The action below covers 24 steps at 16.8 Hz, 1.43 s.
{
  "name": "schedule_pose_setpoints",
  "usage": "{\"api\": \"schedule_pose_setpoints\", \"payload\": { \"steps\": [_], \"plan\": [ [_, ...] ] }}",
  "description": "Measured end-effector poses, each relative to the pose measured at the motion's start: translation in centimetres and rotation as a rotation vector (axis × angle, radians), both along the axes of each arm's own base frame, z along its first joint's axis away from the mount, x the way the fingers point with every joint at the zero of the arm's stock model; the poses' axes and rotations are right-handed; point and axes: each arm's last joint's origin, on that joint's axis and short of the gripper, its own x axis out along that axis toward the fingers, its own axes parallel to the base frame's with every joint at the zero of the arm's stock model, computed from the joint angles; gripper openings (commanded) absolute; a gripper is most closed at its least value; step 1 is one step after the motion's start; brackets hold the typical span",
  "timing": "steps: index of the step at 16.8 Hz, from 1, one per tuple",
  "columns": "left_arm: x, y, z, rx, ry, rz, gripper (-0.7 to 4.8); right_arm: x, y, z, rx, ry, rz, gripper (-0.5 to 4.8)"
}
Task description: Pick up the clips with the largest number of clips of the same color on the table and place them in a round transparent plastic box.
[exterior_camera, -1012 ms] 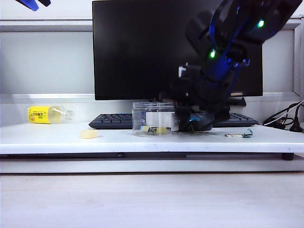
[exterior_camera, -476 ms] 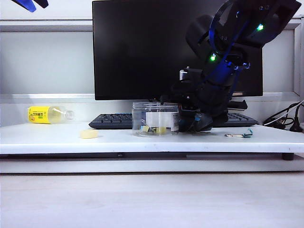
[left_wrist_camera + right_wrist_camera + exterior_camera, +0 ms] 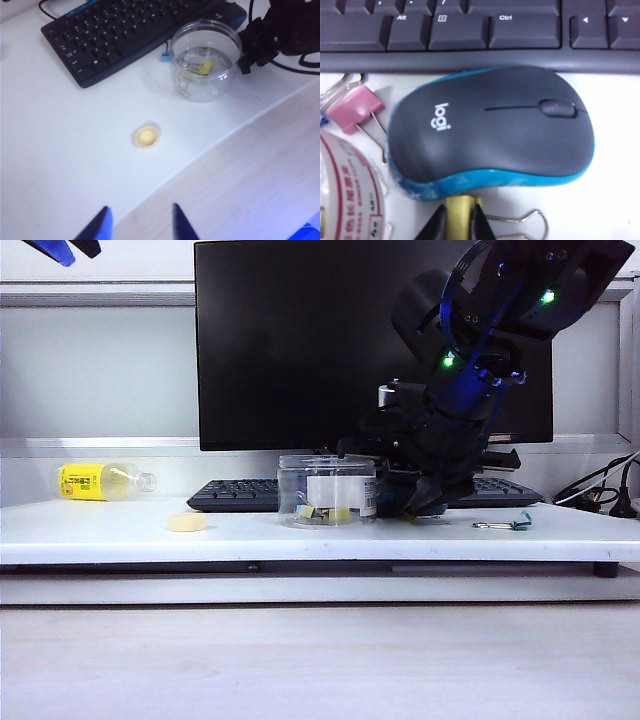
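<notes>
Desk (image 3: pixel 120 530) layout, ext view, clock centred on the jar (image 3: pixel 327 490). Monitor (image 3: pixel 300 340) stands behind at 12, keyboard (image 3: pixel 232 495) btwn jar and monitor, running off toward 2-3. Disc (image 3: pixel 187 523) lies on the desk at 9, bottle (image 3: pixel 100 481) on its side further out at 9-10. Two clips (image 3: pixel 197 67) lie in the jar. Right gripper (image 3: pixel 458 220) is down at 3, just beside the jar, closed on a clip (image 3: pixel 459 212) right in front of the mouse (image 3: pixel 492 130). Another clip (image 3: pixel 360 107) sits btwn mouse and jar. One more clip (image 3: pixel 510 524) lies further out at 3. Left gripper (image 3: pixel 140 222) hangs high at 10, over the desk's front edge.
</notes>
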Motion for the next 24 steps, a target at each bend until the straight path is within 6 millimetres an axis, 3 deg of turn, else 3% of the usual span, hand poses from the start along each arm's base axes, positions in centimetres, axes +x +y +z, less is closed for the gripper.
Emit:
{"api": "schedule_pose_setpoints", "payload": {
  "steps": [2, 9, 12, 16, 24],
  "plan": [
    [0.0, 0.0, 0.0, 0.000, 0.000, 0.000, 1.65, -0.3, -0.3, 0.6, -0.006, 0.012, -0.003, 0.71],
    [0.0, 0.0, 0.1, -0.005, -0.008, 0.000, 1.65, -1.4, -1.5, 5.3, 0.086, -0.098, 0.017, 0.72],
    [0.0, 0.0, 0.1, -0.005, -0.009, 0.000, 1.65, -1.6, -1.0, 6.3, 0.214, -0.066, 0.120, 0.72],
    [0.1, 0.0, 0.1, -0.005, -0.016, -0.002, 1.65, -1.9, 1.3, 8.7, 0.350, -0.097, 0.291, 0.72],
    [0.1, -0.1, 0.1, -0.004, -0.014, -0.002, 1.65, -1.8, 2.0, 7.6, 0.348, -0.040, 0.326, 0.72]
  ]
}}
